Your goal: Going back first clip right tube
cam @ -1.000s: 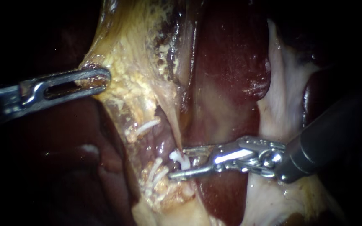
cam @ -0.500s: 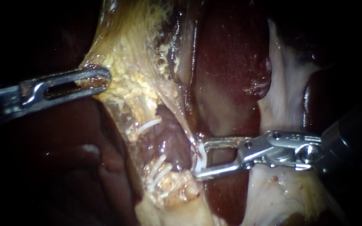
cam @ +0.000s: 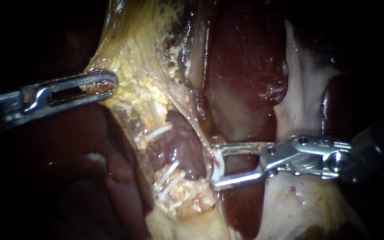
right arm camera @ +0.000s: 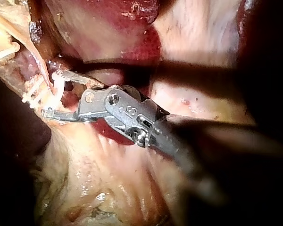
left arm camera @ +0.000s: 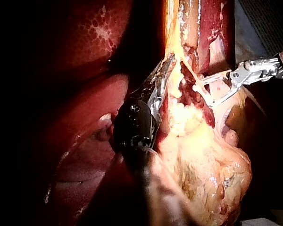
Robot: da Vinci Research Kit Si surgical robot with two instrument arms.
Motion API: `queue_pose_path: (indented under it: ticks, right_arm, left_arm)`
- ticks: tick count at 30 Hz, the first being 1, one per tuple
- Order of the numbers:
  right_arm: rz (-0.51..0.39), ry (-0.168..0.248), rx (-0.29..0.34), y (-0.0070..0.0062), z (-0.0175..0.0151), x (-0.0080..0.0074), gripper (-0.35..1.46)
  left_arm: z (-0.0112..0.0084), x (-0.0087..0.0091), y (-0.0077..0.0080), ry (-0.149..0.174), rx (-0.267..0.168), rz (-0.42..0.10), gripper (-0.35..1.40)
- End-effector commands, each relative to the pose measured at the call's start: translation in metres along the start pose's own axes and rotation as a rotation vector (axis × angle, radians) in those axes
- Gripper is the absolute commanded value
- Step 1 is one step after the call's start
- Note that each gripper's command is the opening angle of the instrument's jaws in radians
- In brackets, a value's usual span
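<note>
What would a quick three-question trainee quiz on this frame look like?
1. True or false: the left instrument holds a white clip.
2. Multiple choice: the white clip nearest the right instrument lies A) at its tip, B) beside its shaft, C) on the left instrument.
3. How many instruments show in the left wrist view?
Key: 1 false, it holds yellowish tissue; 2 A; 3 two.

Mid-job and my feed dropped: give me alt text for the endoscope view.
The right tool, entering from the right, has its jaws open with a white clip between their tips on a thin tube. The left tool, from the left, grips yellowish tissue, jaws shut on it; more white clips sit on the tissue between the tools.
</note>
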Motion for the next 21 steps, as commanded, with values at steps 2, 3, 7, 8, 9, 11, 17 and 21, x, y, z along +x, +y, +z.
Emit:
queue_pose_path:
  ticks: [2, 3, 7, 8, 9, 11, 17, 21]
  right_arm:
    - [0.016, -0.006, 0.007, 0.0002, 0.0017, -0.001, 0.6]
    - [0.023, -0.007, 0.009, 0.0003, 0.0027, -0.0016, 0.6]
    - [0.05, -0.014, 0.021, 0.0011, 0.006, -0.0033, 0.6]
    - [0.053, -0.015, 0.022, 0.0012, 0.0066, -0.0036, 0.6]
    - [0.062, -0.015, 0.022, 0.0013, 0.0071, -0.0038, 0.6]
    - [0.071, -0.016, 0.022, 0.0016, 0.0082, -0.0041, 0.6]
    - [0.084, -0.008, 0.025, 0.0026, 0.009, -0.0039, 0.6]
    - [0.089, -0.001, 0.011, 0.0031, 0.0073, -0.0033, 0.6]
  left_arm:
    - [0.0, 0.0, 0.0, 0.0, 0.0, 0.0, -0.35]
    - [0.0, 0.0, 0.0, 0.0, 0.0, 0.0, -0.35]
    - [0.0, 0.0, 0.0, 0.0, 0.0, 0.0, -0.35]
    - [0.0, 0.0, 0.0, 0.0, 0.0, 0.0, -0.35]
    - [0.0001, 0.0, 0.0, 0.0, 0.0, 0.0, -0.35]
    - [0.0001, 0.0001, -0.0001, 0.0, -0.001, 0.0, -0.35]
    - [0.0002, 0.0001, -0.0001, -0.001, -0.001, 0.0, -0.35]
    - [0.0001, 0.0001, -0.0001, -0.001, -0.002, 0.0, -0.35]
